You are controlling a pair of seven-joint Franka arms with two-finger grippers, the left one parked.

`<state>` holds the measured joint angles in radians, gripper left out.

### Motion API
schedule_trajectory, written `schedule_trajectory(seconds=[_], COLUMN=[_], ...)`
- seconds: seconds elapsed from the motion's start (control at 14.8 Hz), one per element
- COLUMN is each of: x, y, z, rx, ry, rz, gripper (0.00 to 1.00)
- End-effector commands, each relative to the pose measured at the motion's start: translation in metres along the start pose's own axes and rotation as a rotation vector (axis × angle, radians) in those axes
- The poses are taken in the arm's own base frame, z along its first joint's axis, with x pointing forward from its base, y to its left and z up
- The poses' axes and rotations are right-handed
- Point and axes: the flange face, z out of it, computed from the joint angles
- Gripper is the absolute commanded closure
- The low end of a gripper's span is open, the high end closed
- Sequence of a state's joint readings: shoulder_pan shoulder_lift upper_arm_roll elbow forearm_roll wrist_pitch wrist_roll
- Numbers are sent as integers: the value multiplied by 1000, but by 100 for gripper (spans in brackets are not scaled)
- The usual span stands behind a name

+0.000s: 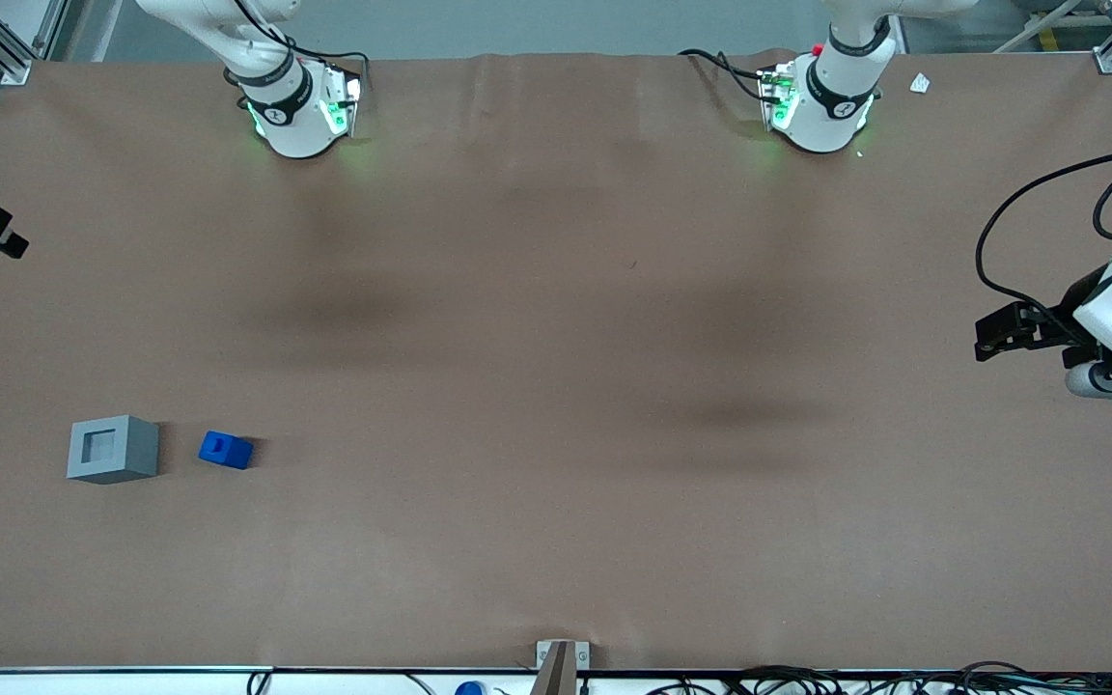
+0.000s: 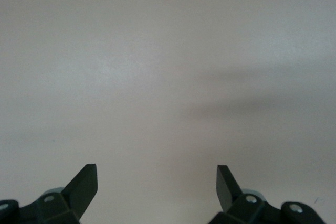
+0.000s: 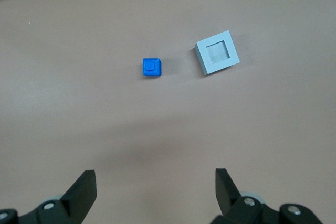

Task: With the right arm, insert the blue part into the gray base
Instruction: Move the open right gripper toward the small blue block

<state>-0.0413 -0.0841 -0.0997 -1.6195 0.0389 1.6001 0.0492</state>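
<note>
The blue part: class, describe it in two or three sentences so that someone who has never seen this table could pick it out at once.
On the brown table, look toward the working arm's end, well below the open gripper. There the gray base stands, and beside it, apart from it, lies the blue part. It is the smaller of the two and bright blue.

My right arm [image 1: 291, 121] is white and rounded and trailed by a thin black cable [image 1: 339, 53]. My gripper [image 3: 156, 182], hanging above the table [image 1: 556, 386] at the working arm's end, is black. Its two flat, wedge-tipped fingers [image 3: 84, 188] stand wide apart, each with a pale round screw head at its root.
</note>
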Motion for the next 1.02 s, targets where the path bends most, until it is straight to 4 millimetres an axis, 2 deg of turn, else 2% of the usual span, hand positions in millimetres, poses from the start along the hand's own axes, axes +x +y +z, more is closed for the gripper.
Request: schedule_trajectory(seconds=[0.0, 0.2, 0.34, 0.54, 0.68, 0.81, 0.95], x=[0, 2, 8, 30, 44, 60, 71], y=[1, 1, -3, -13, -20, -24, -38], z=[-3, -2, 15, 65, 112, 152, 188], rx=[-14, -13, -17, -20, -24, -28, -27], ry=[-3, -6, -33, -53, -55, -48, -56], rz=[4, 6, -5, -16, -27, -26, -36], gripper=[0, 0, 0, 0, 0, 0, 0])
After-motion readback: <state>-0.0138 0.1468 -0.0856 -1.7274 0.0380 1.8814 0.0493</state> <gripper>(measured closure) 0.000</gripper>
